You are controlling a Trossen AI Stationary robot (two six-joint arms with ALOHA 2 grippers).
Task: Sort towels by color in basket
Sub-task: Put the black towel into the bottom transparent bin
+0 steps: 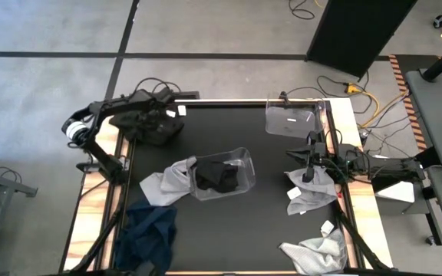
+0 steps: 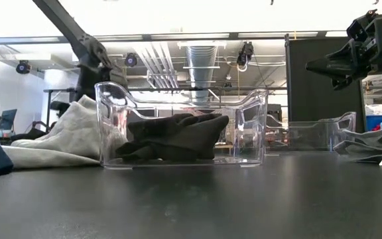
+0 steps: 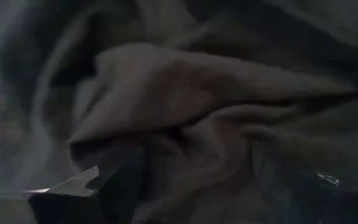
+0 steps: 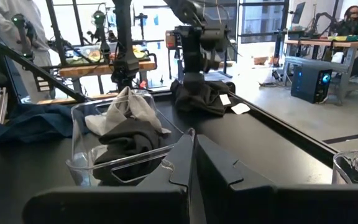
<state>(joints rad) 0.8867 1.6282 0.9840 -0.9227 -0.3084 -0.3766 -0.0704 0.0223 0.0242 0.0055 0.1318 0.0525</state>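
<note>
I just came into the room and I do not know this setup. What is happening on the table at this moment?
A two-armed robot is sorting towels by colour. The left gripper is down on a black towel at the far left corner. A clear bin mid-table already holds a black towel, with a light grey towel draped beside it. The right gripper, fingers shut and empty, hangs above another grey towel. A navy towel and a second clear bin wait.

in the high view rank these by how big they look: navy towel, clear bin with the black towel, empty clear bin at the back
1. Crumpled navy blue towel, bottom left.
2. Clear plastic bin holding the black towel, mid-table, slightly smaller than the towel.
3. Empty clear plastic bin at the far edge, smallest.
</note>
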